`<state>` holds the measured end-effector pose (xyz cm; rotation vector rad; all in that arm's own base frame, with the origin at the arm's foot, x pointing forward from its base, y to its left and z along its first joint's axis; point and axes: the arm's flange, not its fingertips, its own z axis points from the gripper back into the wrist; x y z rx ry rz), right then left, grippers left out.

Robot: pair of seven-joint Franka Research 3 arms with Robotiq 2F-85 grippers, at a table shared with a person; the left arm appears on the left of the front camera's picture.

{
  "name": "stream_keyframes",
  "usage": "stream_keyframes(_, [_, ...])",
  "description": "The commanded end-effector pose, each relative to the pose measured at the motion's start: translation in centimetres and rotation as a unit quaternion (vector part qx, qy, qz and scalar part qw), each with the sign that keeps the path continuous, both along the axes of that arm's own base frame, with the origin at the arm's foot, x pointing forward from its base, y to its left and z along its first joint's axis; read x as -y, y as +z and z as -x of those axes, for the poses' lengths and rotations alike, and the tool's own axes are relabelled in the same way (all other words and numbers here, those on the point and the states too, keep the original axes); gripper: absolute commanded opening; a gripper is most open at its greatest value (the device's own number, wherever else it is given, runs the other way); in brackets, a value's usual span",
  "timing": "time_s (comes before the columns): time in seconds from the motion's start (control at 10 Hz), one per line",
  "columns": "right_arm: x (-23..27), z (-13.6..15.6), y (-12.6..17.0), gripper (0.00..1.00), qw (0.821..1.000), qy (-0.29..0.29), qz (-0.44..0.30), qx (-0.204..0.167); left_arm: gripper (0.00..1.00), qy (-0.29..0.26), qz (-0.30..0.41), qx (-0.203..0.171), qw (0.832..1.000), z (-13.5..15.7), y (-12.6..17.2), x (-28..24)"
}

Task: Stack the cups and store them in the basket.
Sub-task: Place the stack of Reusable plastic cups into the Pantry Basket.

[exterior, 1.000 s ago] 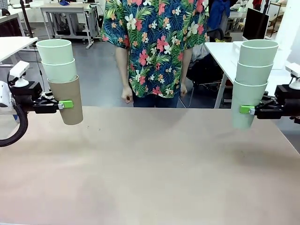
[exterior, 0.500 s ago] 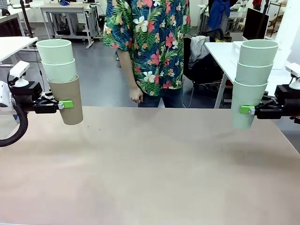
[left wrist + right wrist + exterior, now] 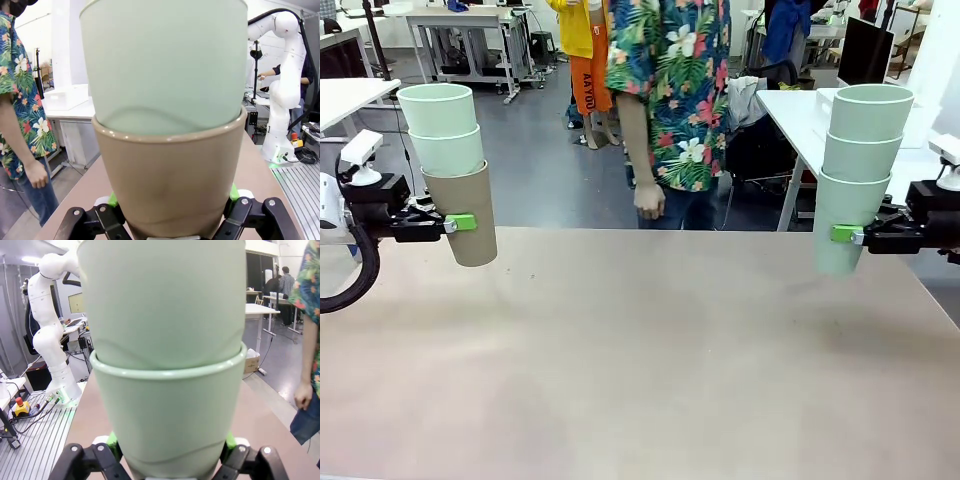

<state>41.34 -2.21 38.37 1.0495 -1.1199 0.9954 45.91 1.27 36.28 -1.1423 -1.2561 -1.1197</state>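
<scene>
- My left tool (image 3: 460, 222) is clamped on the tan cup (image 3: 468, 190), with its green pads pressed against the smooth matte wall.
- Two mint cups (image 3: 447, 152) nest inside that cup, and their rounded rims step upward.
- My right tool (image 3: 845, 234) grips the lowest cup of the mint stack (image 3: 860, 155), which is three tapered tumblers standing upright.
- Both stacks hang over the plain beige surface (image 3: 650, 350), one near its left end and one near its right, well apart.
- A person (image 3: 675, 90) in a floral shirt stands at the far edge.
</scene>
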Motion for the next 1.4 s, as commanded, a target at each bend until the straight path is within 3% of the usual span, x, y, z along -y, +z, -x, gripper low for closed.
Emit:
stream_keyframes(0.0, [-0.01,-0.10,0.35,0.85,1.000,0.000,0.000,0.006,0.85,-0.001,0.001,0.005,1.000,-0.04,0.52,0.07])
stream_keyframes(1.3, [-0.01,-0.10,0.35,0.85,1.000,0.000,0.000,0.006,0.85,-0.001,0.001,0.005,1.000,-0.04,0.52,0.07])
